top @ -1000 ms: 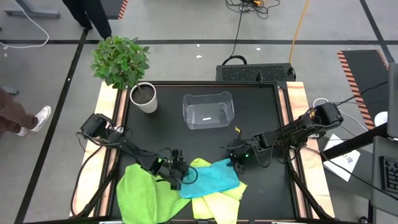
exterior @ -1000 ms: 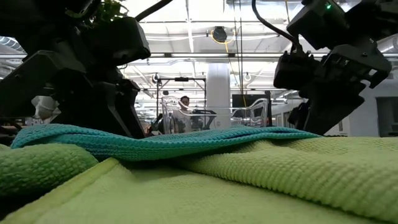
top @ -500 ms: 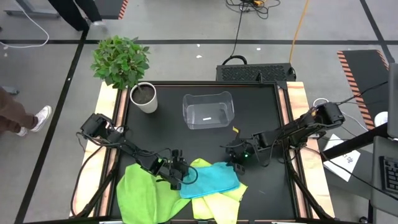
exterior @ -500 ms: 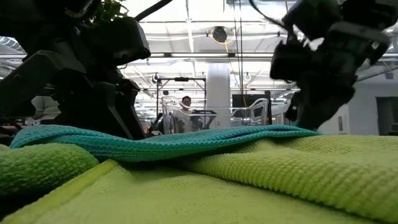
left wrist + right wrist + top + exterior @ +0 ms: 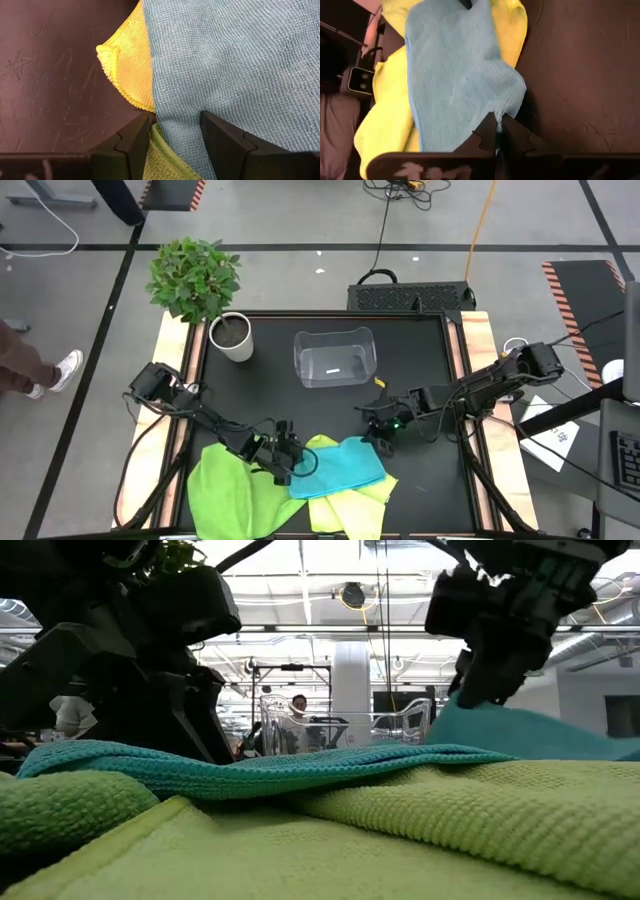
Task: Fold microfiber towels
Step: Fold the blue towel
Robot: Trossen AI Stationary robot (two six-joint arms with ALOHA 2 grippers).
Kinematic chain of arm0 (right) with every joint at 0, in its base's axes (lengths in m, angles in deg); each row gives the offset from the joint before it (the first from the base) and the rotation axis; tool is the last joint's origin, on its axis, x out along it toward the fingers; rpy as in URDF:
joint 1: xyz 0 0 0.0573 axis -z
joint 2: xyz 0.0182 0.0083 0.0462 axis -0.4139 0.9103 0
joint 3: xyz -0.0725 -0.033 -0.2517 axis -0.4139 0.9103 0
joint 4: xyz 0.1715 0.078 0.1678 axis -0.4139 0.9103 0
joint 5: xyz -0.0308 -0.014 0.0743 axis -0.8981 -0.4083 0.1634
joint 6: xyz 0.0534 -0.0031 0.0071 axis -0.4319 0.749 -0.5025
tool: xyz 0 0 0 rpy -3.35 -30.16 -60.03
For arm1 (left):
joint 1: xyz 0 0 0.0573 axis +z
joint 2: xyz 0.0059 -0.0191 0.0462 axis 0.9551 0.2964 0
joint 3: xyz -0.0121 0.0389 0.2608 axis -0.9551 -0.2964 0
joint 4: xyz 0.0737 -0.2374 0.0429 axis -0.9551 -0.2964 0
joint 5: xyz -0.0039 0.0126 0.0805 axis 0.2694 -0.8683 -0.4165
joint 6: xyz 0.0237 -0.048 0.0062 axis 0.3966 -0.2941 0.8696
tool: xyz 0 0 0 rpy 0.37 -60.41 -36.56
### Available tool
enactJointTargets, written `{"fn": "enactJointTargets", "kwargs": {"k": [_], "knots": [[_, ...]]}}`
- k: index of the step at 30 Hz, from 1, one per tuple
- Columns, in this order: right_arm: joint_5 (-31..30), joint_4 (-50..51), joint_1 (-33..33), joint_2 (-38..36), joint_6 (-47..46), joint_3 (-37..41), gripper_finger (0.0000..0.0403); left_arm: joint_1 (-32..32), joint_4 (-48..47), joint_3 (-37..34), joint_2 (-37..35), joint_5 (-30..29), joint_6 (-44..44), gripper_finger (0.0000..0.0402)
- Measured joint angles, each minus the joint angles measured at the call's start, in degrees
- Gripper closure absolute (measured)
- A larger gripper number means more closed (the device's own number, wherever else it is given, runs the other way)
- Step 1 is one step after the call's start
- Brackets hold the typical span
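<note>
Item: three towels heaped at the near edge of the black table point(image 5: 420, 370). The blue towel point(image 5: 338, 467) lay uppermost, draped over the pale yellow towel point(image 5: 345, 498), with the bright green towel point(image 5: 228, 490) beside both toward the left. The left gripper point(image 5: 291, 463) stood at the blue towel's left edge, fingers spread, the cloth's hem lying between them but not yet squeezed. The right gripper point(image 5: 378, 436) had its fingers pressed together on the blue towel's far right corner, which stood raised off the pile in the low view. Risks, as judged: the pinch sat at the very tip of the corner, so the cloth might slip free under a pull; the left fingers, set where blue, yellow and green edges overlapped, might close on two layers at once and drag the yellow towel along; one corner lifted alone might twist the cloth instead of spreading it. Farther off: a clear bin point(image 5: 334, 357) stood at mid-table, well apart from the pile, with a white pot point(image 5: 233, 337) holding a leafy plant point(image 5: 194, 276) at the far left corner. Neither stood in the arms' way; the crowding towels themselves were the obstruction. Beyond the table, a person's shoe point(image 5: 66, 370) showed on the floor.
</note>
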Motion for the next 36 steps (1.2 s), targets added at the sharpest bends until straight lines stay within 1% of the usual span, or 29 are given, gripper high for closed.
{"fn": "enactJointTargets", "kwargs": {"k": [2,10,12,17,21,24,26,28,31,33,35,36], "knots": [[0.0,0.2,0.0,-0.1,-0.1,0.0,0.0402,0.0,-0.1,0.0,0.0,-0.4,0.1,0.022],[0.1,1.1,0.7,-0.1,-0.1,0.0,0.0402,-1.1,-0.5,-0.1,0.1,-10.8,5.9,0.022],[0.2,1.3,0.7,-0.1,-0.1,0.0,0.0402,-1.2,-0.5,-0.1,0.0,-12.4,6.6,0.022],[0.2,1.5,0.7,-0.1,-0.1,0.0,0.0403,-1.2,-0.6,-0.1,0.0,-10.6,7.0,0.022],[0.2,1.6,0.7,-0.1,0.2,0.0,0.0403,-1.8,-1.0,-0.1,-0.9,-10.5,8.5,0.022],[0.2,1.6,0.7,-0.1,0.7,0.0,0.0403,-2.2,-0.7,0.9,-1.6,-11.1,10.3,0.022],[0.2,1.4,0.7,-0.1,1.0,0.0,0.0403,-2.9,-2.6,1.1,-3.2,-12.6,11.3,0.022],[0.2,1.5,0.7,-0.1,1.4,0.0,0.0403,-3.1,-1.0,2.3,-4.1,-12.7,11.5,0.022],[0.2,1.2,0.7,-0.1,1.6,0.1,0.0403,-3.1,-1.2,3.3,-5.8,-11.2,11.5,0.022],[0.1,1.3,0.7,-0.1,1.8,0.1,0.0403,-3.1,1.3,4.8,-5.7,-10.0,12.0,0.022],[0.0,0.6,1.1,-0.1,2.4,0.1,0.0403,-3.3,1.7,6.5,-5.5,-9.4,14.2,0.022],[-0.1,0.5,1.4,-0.1,2.8,0.1,0.0403,-3.1,3.1,7.9,-4.6,-8.1,14.9,0.022]]}}
